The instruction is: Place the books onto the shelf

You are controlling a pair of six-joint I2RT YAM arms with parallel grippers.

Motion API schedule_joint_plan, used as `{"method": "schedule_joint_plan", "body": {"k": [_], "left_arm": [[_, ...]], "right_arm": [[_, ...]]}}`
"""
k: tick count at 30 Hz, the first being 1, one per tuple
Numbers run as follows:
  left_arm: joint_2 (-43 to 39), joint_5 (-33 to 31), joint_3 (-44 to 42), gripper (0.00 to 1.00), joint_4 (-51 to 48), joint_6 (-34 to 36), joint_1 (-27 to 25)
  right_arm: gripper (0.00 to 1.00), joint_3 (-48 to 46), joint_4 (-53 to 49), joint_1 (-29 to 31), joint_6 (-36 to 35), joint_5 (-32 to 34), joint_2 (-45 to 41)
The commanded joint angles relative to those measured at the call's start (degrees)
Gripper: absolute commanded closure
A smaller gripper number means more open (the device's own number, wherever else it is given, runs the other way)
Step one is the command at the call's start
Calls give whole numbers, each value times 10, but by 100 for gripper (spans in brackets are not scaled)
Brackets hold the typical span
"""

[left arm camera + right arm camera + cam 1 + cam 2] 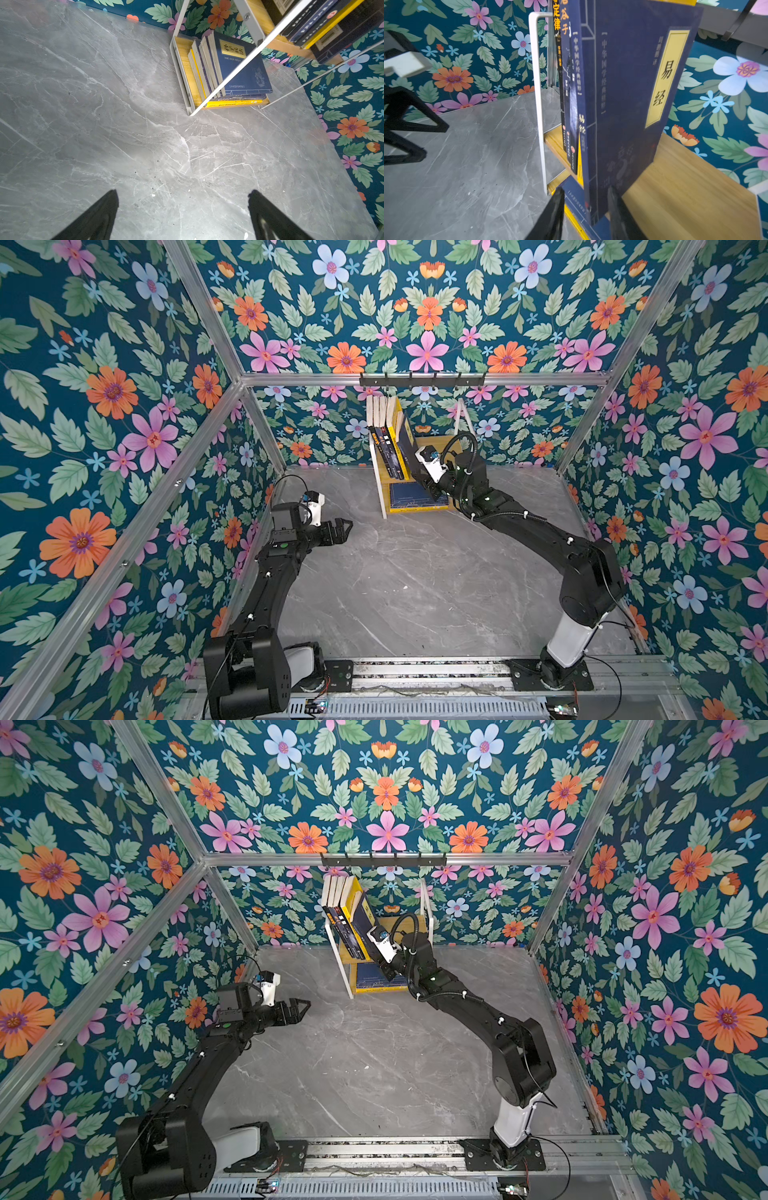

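– Black fingertips (554, 212) fill the near edge of the right wrist view. Whose are they?
– They belong to the right gripper (586, 188). Its jaws stand apart on either side of the lower corner of a navy book (629, 93) with a yellow title label. A gap shows between one finger and the spine, so the book is not clamped. Whether the far finger touches the cover, I cannot tell.
– Where does that book stand?
– On the upper board of the shelf (379, 489). It is tilted, leaning on the row of other books (382, 414) that stand at the left end of that board. A yellow book (352, 894) is right behind it.
– And the lower board?
– A flat stack (239, 68) lies there, with a navy cover on top and a yellow edge near the bottom.
– Where is the shelf itself?
– At the back of the gray marble table (415, 580), against the flowered wall (428, 302), under a black hook rail (422, 380).
– What about the second arm?
– In both top views the left gripper (347, 531) hovers above the left side of the table, well apart from the shelf. Its jaws are spread wide with nothing between them.
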Motion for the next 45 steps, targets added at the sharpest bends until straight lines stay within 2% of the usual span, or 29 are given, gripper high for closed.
{"method": "schedule_joint_plan", "body": {"k": [1,4,6,8,13,15,18,24,32,38,45], "left_arm": [[-2,7,5,0,3,-4,3],[-1,6,0,0,11,-5,3],[-4,7,3,0,9,-9,4],[-6,9,3,0,7,-8,4],[-6,10,2,0,8,-12,5],[-6,10,4,0,6,-11,5],[-5,4,-2,0,13,-9,5],[-6,5,0,0,10,-10,9],[-1,6,-1,0,13,-10,12],[-1,7,0,0,12,-12,13],[2,10,2,0,13,-15,12]], "right_arm": [[66,-16,29,-17,39,-18,-17],[72,-10,25,-29,67,-5,-9],[72,-8,14,-29,68,-17,-1],[68,-9,14,-29,70,-40,7],[52,-5,13,-29,73,-83,34],[50,5,7,-30,73,-93,47],[50,32,-18,-34,64,-114,68],[56,84,-49,-56,70,-167,104],[58,132,-84,-65,66,-199,139],[58,134,-88,-67,67,-207,145],[58,91,-73,-70,87,-198,96]]}}
